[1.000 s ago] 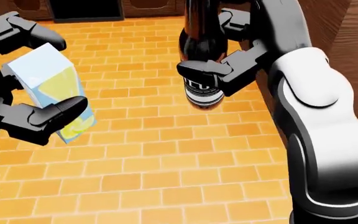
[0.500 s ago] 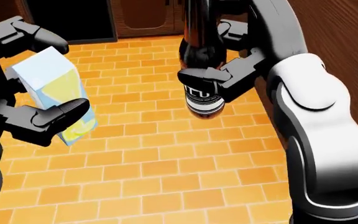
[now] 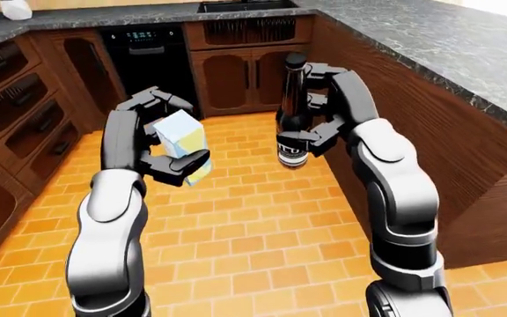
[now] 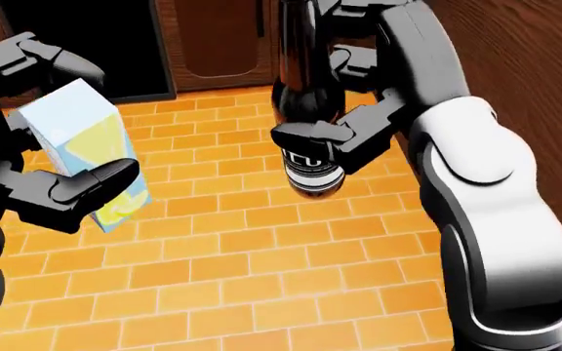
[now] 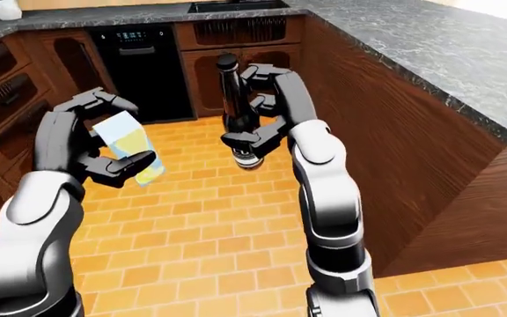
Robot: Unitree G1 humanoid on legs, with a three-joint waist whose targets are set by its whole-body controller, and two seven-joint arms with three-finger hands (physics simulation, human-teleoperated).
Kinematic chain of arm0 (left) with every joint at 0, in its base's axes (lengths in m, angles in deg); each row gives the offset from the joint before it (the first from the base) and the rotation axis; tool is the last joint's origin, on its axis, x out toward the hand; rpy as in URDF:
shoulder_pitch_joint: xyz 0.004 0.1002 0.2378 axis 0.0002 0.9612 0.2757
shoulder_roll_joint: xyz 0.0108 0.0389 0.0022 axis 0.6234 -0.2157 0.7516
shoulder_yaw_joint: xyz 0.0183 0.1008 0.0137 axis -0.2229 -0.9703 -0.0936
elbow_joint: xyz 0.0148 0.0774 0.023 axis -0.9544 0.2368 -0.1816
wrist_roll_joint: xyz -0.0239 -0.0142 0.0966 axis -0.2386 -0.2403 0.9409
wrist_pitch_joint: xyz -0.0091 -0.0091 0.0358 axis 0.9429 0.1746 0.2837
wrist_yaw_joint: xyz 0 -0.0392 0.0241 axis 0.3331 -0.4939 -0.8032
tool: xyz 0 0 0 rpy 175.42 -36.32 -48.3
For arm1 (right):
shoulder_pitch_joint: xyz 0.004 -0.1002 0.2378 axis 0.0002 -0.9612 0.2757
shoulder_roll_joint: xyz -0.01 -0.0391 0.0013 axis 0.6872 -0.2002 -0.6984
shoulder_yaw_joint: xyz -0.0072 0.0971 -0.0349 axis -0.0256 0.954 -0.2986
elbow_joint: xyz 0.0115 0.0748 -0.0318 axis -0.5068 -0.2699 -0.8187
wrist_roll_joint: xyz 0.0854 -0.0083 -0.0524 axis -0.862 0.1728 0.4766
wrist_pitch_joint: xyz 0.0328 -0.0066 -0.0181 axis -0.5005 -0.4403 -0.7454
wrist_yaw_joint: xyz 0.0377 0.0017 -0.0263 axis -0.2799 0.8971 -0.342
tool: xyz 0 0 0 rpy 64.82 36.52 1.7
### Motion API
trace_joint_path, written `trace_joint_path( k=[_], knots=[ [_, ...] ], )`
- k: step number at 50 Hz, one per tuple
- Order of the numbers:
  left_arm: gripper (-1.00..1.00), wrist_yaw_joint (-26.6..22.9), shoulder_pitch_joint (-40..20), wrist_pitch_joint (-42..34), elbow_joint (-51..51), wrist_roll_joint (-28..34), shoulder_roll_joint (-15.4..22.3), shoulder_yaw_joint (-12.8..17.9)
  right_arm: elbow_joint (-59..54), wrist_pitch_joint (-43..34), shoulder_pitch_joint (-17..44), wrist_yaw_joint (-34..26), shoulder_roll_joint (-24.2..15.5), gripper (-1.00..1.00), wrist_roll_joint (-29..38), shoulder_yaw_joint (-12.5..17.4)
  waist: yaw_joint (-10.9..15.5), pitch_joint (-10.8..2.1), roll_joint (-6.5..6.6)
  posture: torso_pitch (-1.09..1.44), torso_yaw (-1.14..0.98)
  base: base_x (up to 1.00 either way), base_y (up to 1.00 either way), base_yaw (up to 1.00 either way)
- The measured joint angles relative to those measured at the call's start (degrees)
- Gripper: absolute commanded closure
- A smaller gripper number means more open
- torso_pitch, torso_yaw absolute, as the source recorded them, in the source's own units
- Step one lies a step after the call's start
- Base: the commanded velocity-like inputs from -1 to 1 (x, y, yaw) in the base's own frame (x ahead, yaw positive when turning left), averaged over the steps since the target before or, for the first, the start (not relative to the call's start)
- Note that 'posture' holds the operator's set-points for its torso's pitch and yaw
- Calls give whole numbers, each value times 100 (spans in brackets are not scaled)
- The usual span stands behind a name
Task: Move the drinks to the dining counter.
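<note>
My left hand (image 4: 42, 124) is shut on a light-blue and yellow drink carton (image 4: 81, 142), held tilted above the orange brick floor at the left of the head view. A dark glass bottle (image 4: 305, 102) with a white label stands upright in my right hand (image 4: 344, 95), whose fingers close round its body. Carton (image 3: 183, 140) and bottle (image 3: 293, 112) hang side by side at chest height in the left-eye view. A grey stone counter (image 3: 439, 46) on dark wood panelling runs along the right.
Dark wooden cabinets (image 3: 236, 69) and a black oven (image 3: 148, 59) line the top of the eye views. Drawers (image 3: 16, 112) stand at the left. A sink (image 3: 236, 5) is set in the counter at the top. Orange brick floor (image 3: 254, 244) spreads below.
The whole picture has shifted down: the cabinets and oven now reach further into the head view, so the camera has moved toward them. Both hands still hold their drinks the same way.
</note>
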Motion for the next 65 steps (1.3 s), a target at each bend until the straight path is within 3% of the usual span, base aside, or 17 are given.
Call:
trace_joint_path(
  k=[8, 10, 13, 16, 21, 25, 27, 29, 40, 42, 45, 47, 50, 54, 55, 59, 65],
  knots=[
    [100, -16, -91, 49, -141, -14, 14, -21, 151, 75, 135, 48, -18, 100, 35, 116, 153, -156, -363, 0, 0, 52, 0, 0],
    [100, -4, -133, 84, -140, -3, 19, -12, 154, 122, 147, 48, -17, 100, 29, 101, 106, -181, -569, 0, 0, 53, 0, 0],
    [100, -37, -53, 26, -51, -37, -62, -156, 38, 87, -26, 48, -55, 100, 48, 169, -11, 115, -612, 0, 0, 53, 3, 0],
    [100, -98, -39, -132, -2, -87, -49, -194, -65, -64, -7, 61, -72, 100, 110, 176, -19, 26, -685, 0, 0, 43, 26, 0],
    [100, -64, -159, -70, -187, -56, -29, -130, 125, 23, 86, 54, -87, 100, 108, 204, -38, -103, -486, 0, 0, 43, 28, 0],
    [100, -63, -245, -18, -299, -59, -18, -151, 166, 42, 156, 67, -105, 100, 120, 245, 13, -177, -94, 0, 0, 42, 28, 0],
    [100, -53, -182, -69, -257, -37, -4, -114, 126, 26, 94, 68, -37, 100, 106, 176, 102, 9, -96, 0, 0, 43, 28, 0],
    [100, -32, -100, -206, -166, 15, -7, -69, 20, -51, 32, 19, -22, 100, 49, 64, 144, 40, -25, 0, 0, 42, 28, 0],
    [100, -39, -218, -135, -350, 41, 8, -64, 261, 82, 141, 82, -61, 100, -12, 160, 54, -194, -358, 0, 0, 33, 16, 0],
    [100, -28, -254, -65, -363, 52, 6, -54, 289, 102, 162, 99, -47, 100, -46, 182, 12, -139, -541, 0, 0, 0, 0, 0],
    [100, -64, -103, -204, -185, 39, -41, -166, 142, -32, -27, 135, -47, 100, -70, 199, -55, 106, -529, 0, 0, 0, 0, -59],
    [100, -93, -89, -395, -95, 37, -30, -164, 60, -224, -50, 143, -72, 100, -73, 166, -117, 42, -615, 0, 0, 0, 0, -82],
    [100, -90, -182, -483, -174, 48, -6, -110, 292, -337, 32, 142, -115, 100, -65, 172, -103, -59, -496, 0, 0, 0, 0, -86],
    [100, -83, -388, -410, -421, 32, 56, -54, 632, -279, 213, 89, -127, 100, -52, 180, 20, -55, 6, 0, 0, 0, 0, -92],
    [100, -80, -417, -370, -442, 28, 91, -26, 680, -256, 209, 77, -90, 100, -53, 158, 83, -36, 45, 0, 0, 0, 0, -100],
    [100, -45, -424, -505, -370, 78, 110, 23, 677, -506, 76, -60, -79, 100, -106, 12, 64, -99, 37, 0, 0, 0, 0, -100],
    [100, -68, -553, -634, -492, 37, 120, -53, 986, -709, 209, -63, -132, 100, -36, 161, -40, -121, -307, 0, 0, 0, 0, -100]
  ],
)
